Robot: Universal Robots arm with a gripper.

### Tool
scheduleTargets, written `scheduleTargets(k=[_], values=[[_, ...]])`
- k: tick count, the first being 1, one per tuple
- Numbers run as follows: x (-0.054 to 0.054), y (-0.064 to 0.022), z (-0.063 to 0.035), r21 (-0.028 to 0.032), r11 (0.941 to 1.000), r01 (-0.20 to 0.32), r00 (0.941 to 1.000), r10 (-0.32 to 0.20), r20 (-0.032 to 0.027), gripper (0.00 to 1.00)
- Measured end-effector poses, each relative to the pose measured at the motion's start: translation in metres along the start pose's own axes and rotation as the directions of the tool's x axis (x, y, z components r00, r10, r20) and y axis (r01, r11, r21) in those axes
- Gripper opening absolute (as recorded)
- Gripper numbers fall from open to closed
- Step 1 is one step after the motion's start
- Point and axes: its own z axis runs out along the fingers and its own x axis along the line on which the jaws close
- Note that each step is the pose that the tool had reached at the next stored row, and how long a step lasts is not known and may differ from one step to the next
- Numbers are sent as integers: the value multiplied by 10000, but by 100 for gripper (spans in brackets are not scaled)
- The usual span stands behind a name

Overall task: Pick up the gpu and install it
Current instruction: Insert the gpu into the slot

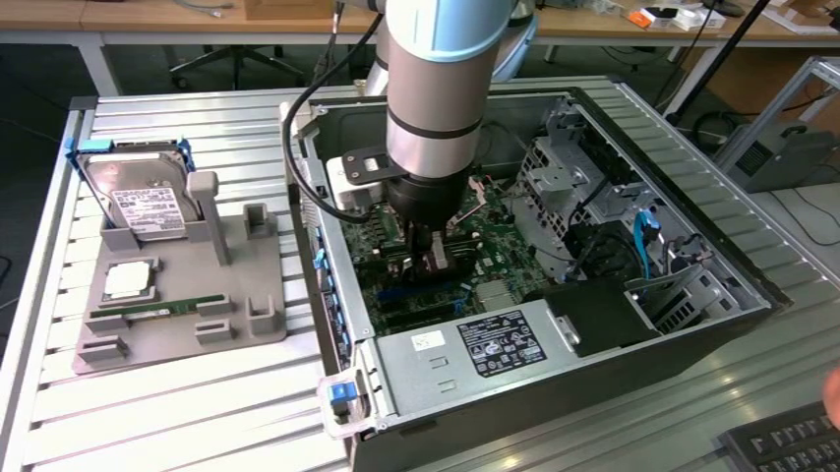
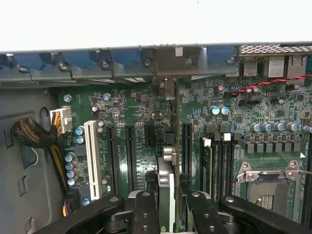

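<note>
Gpu (image 2: 168,195) — thin, stiff, likely light but fragile — is seen edge-on, pinched at its upper edge by the hand (image 2: 168,207) over the motherboard (image 2: 146,161) slots inside the case (image 1: 735,295), best gripped there — never by components.

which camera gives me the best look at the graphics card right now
The wrist view. There the graphics card stands edge-on between the gripper fingers, above the green motherboard slots. In the exterior view the arm covers most of it; just a dark piece shows below the gripper.
</note>
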Motion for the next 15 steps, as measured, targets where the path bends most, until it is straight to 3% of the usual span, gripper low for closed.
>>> scheduleTargets(k=[4,15], values=[[0,-1,-11,-2,10000,3,10000,-3,-24,27],[0,-2,-21,1,10000,19,10000,-19,-22,27]])
